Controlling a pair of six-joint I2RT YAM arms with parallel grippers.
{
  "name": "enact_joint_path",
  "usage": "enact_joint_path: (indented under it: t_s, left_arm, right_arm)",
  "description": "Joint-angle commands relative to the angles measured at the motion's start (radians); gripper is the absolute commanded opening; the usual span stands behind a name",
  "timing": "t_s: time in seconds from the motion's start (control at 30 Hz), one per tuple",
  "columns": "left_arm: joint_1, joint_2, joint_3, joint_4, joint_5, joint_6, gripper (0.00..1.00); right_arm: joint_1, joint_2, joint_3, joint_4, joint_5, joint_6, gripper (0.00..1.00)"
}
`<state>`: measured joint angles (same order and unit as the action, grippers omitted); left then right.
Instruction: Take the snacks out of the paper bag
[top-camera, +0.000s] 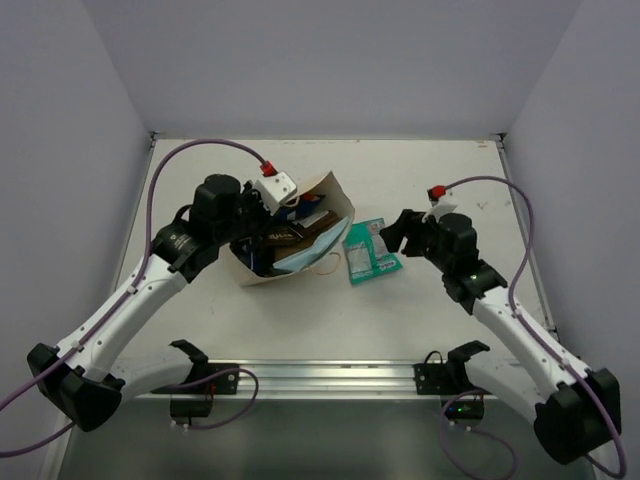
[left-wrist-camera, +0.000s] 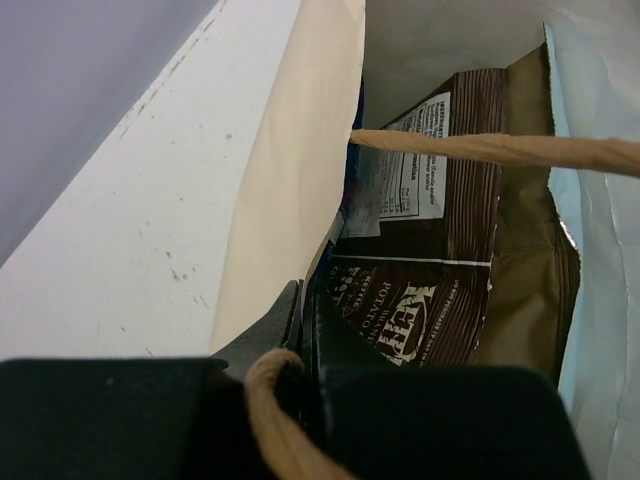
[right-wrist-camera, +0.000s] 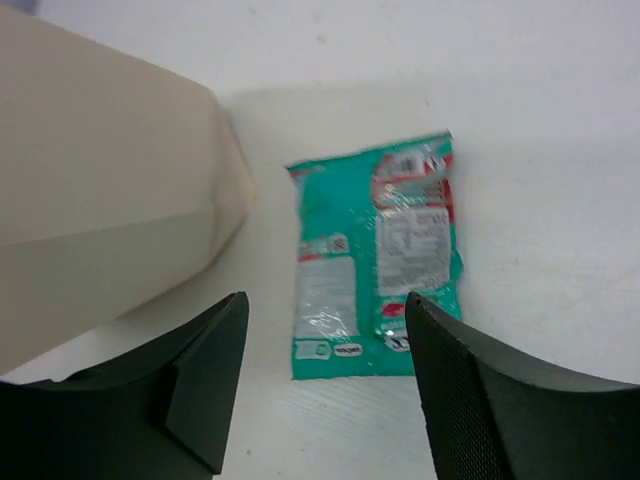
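**Top view:** The cream paper bag (top-camera: 338, 207) lies on its side on the white counter (top-camera: 450, 180). The left pincer (top-camera: 262, 232) is at its mouth, and a teal snack packet (top-camera: 368, 252) lies flat just beside it.

**Left wrist:** The pincer is shut, apparently on the bag's rim. A twisted paper handle (left-wrist-camera: 268, 405) curls against it and could snag, dragging the light bag. A crinkly brown potato-chip packet (left-wrist-camera: 430, 300) sits inside.

**Right wrist:** The right pincer (right-wrist-camera: 320, 380) stands apart, empty. The slick teal foil could skid.
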<state>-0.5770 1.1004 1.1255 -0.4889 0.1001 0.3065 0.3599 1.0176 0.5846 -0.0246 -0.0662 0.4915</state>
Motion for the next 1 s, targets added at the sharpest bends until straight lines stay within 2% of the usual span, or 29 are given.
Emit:
enact_joint_path:
  t_s: [0.0, 0.13, 0.17, 0.27, 0.33, 0.37, 0.6, 0.8, 0.97]
  left_arm:
    - [-0.011, -0.036, 0.039, -0.016, -0.025, -0.05, 0.0]
    - [-0.02, -0.048, 0.094, -0.031, -0.016, -0.056, 0.0]
    - [-0.02, -0.05, 0.099, -0.034, -0.016, -0.053, 0.0]
    - [-0.021, -0.051, 0.112, -0.036, -0.036, -0.046, 0.0]
    - [-0.021, -0.048, 0.122, -0.031, -0.039, -0.037, 0.0]
    - [-0.021, -0.047, 0.126, -0.03, -0.039, -0.035, 0.0]
    - [-0.021, -0.037, 0.148, -0.03, 0.006, -0.007, 0.0]
    - [-0.02, -0.034, 0.171, -0.037, 0.023, 0.022, 0.0]
    - [-0.021, -0.014, 0.195, -0.051, 0.058, 0.042, 0.0]
  right_arm:
    - [0.054, -0.171, 0.141, -0.058, -0.035, -0.172, 0.67]
    - [0.18, -0.221, 0.305, -0.101, -0.15, -0.452, 0.67]
    - [0.192, -0.214, 0.337, -0.115, -0.225, -0.482, 0.67]
    - [0.246, -0.15, 0.443, -0.147, -0.335, -0.609, 0.66]
    - [0.322, -0.084, 0.5, -0.162, -0.357, -0.703, 0.65]
    - [0.323, -0.059, 0.52, -0.172, -0.357, -0.737, 0.65]
    - [0.523, 0.14, 0.603, -0.21, -0.256, -0.976, 0.63]
    - [0.58, 0.262, 0.572, -0.1, -0.13, -1.093, 0.62]
    - [0.594, 0.326, 0.518, 0.057, -0.005, -1.166, 0.59]
